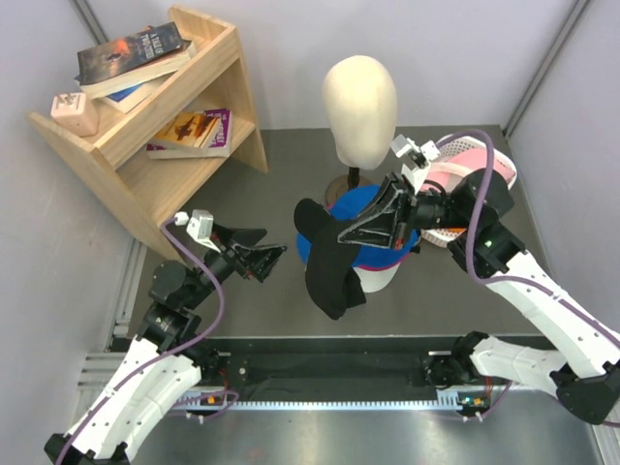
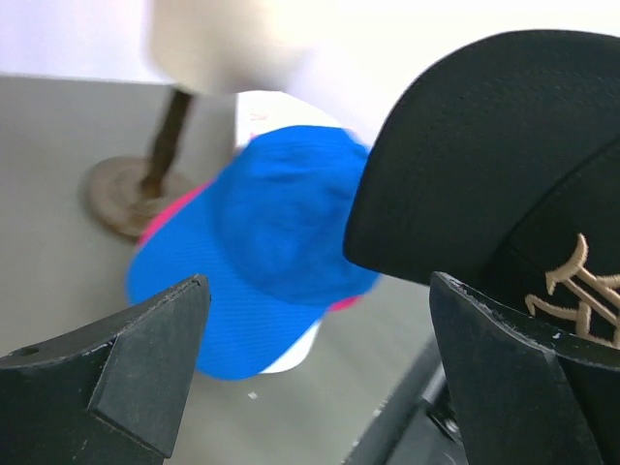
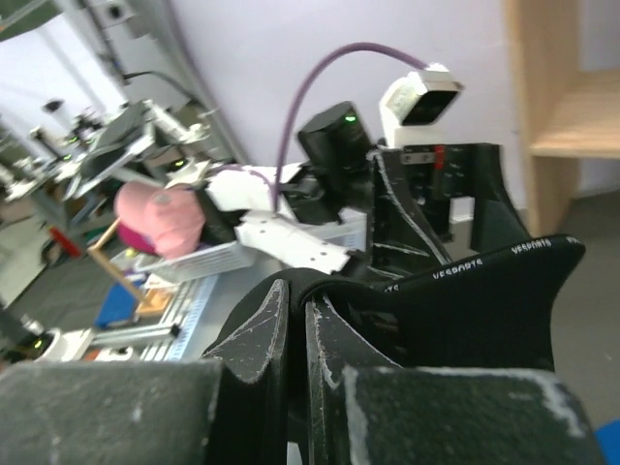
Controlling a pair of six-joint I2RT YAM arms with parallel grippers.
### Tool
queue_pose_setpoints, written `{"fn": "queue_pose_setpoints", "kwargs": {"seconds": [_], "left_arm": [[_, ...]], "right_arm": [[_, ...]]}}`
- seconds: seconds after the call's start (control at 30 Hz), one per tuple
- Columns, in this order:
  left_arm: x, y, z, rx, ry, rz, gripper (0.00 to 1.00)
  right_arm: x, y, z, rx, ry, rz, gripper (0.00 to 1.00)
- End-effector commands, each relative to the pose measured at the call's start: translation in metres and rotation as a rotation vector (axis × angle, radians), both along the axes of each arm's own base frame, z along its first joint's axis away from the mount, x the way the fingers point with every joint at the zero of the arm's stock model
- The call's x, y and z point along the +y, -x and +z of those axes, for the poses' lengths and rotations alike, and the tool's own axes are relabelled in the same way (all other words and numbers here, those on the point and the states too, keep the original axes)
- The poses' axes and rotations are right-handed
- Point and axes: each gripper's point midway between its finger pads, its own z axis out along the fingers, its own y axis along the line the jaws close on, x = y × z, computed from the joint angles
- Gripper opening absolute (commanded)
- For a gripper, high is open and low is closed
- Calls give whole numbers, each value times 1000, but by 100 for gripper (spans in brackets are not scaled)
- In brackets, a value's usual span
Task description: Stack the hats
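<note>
- Black cap (image 1: 329, 266): hangs in front of the mannequin head (image 1: 360, 97), on the near-left side of the stack and overlapping its near-left edge. Its long axis runs from the head end toward the arm bases and droops at the near end. The brim appears to lie at the head end, but this is not certain.
- Left gripper (image 1: 276, 257): jaws spread wide and holding nothing, just left of the black cap and nearer than the head.
- Right gripper (image 1: 347, 234): jaws pressed together on the black cap's edge, in front of the head.
- Risk: the pinch is on a thin edge only, so the fabric may slip out.
- Risk: most of the cap hangs off the stack's centre, so releasing it here would probably let it slide off the near side.
- Stack: blue cap (image 1: 360, 205) uppermost, over a magenta cap (image 1: 373, 263) and a white cap (image 1: 380, 279), directly before the head's stand. A dragged brim could shift the blue cap.
- Basket (image 1: 441, 237): right of the head, with a pink cap (image 1: 465, 160) inside.
</note>
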Motion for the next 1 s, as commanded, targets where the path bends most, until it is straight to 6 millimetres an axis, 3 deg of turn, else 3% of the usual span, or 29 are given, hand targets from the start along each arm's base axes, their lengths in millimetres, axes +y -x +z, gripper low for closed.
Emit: {"fn": "queue_pose_setpoints", "kwargs": {"seconds": [0.0,0.3,0.67,0.97], "left_arm": [[-11,39,59,-226,69,-176,99],[-34,87,89,-345,132,-505,99],[-48,106,110,-344,155,-717,98],[-63,109,105,-319,135,-776,94]], "right_arm": [[-20,52,39,-176,-116,212,0],[-35,84,49,-182,-170,342,0],[-31,89,52,-185,-180,377,0],[-28,91,49,-175,-191,405,0]]}}
